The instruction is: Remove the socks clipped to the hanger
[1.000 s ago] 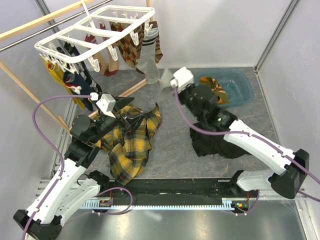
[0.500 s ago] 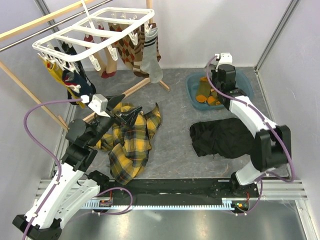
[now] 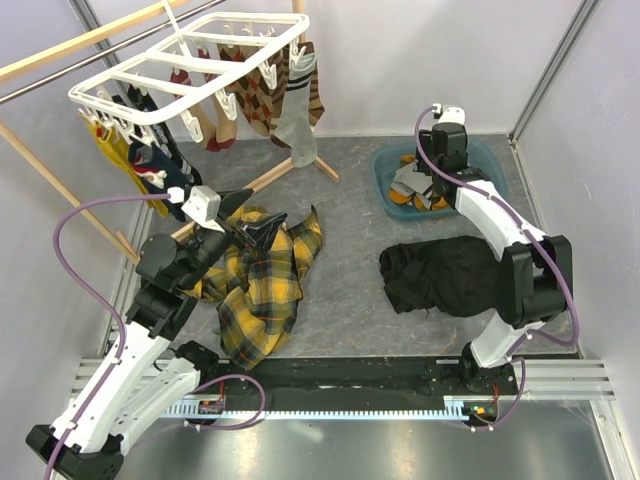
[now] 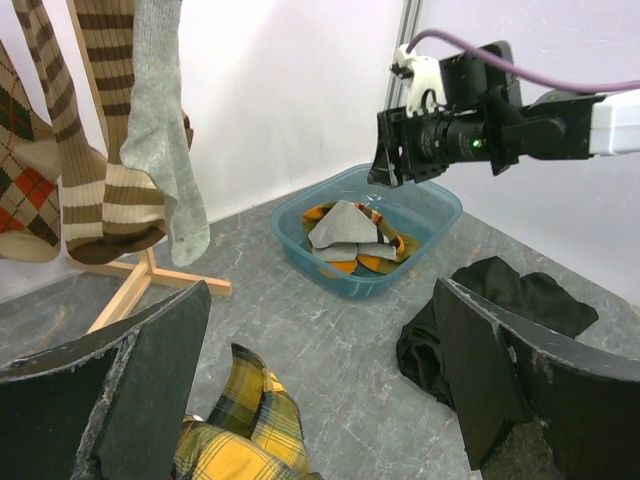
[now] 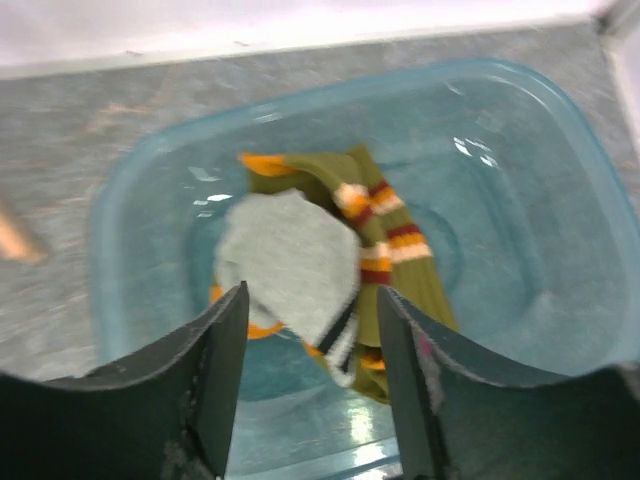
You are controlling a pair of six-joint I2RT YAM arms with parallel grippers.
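The white hanger [image 3: 190, 60] hangs at the back left with several socks clipped to it: a grey one [image 3: 295, 125], argyle ones [image 3: 255, 95], navy [image 3: 160, 165] and mustard [image 3: 110, 150]. My right gripper [image 3: 432, 175] hovers open over the blue tub [image 3: 490, 180], holding nothing. A loose grey sock [image 5: 290, 265] lies in the tub below its jaws [image 5: 310, 300], on an olive-orange striped sock [image 5: 395, 260]. My left gripper [image 3: 255, 215] stands wide open and empty above the yellow plaid cloth [image 3: 260, 290]. Its wrist view [image 4: 320, 300] shows the hanging grey sock [image 4: 165, 130] and a brown striped sock [image 4: 100, 150].
A black garment [image 3: 440, 275] lies on the grey floor in front of the tub. The wooden rack [image 3: 60, 170] with its metal rail carries the hanger, and its foot [image 4: 150, 275] runs across the floor behind the plaid cloth. Walls close in the back and sides.
My right arm swung from beside the hanger's grey sock to over the tub, and its jaws opened. A grey sock now lies in the tub. The left arm barely moved.
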